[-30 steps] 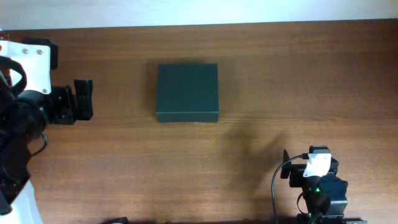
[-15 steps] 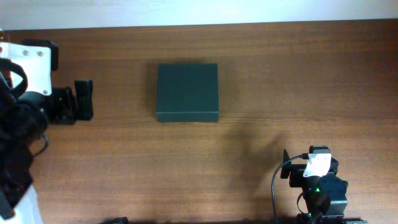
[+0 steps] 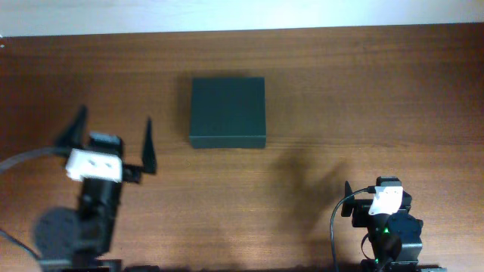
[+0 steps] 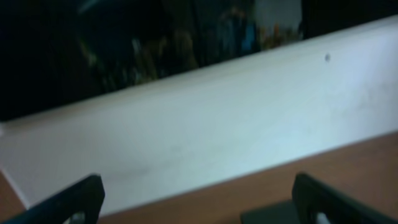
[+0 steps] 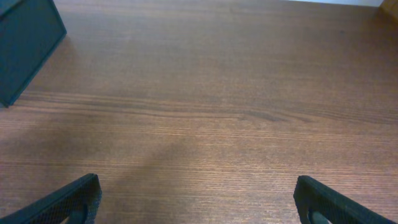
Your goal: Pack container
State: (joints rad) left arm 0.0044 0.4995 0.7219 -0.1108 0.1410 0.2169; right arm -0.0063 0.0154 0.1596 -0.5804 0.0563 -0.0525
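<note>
Plain dark container (image 3: 228,112) lies closed; left gripper (image 3: 115,115) and right gripper (image 5: 198,198) both spread wide, empty

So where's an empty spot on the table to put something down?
Wide bare wood lies right of the container, above the right arm. More lies below the container, between that arm and the left fingers. Nowhere is crowded.

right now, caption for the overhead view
Closed dark green box on a wooden table, left fingers spread wide, clear of it.
</note>
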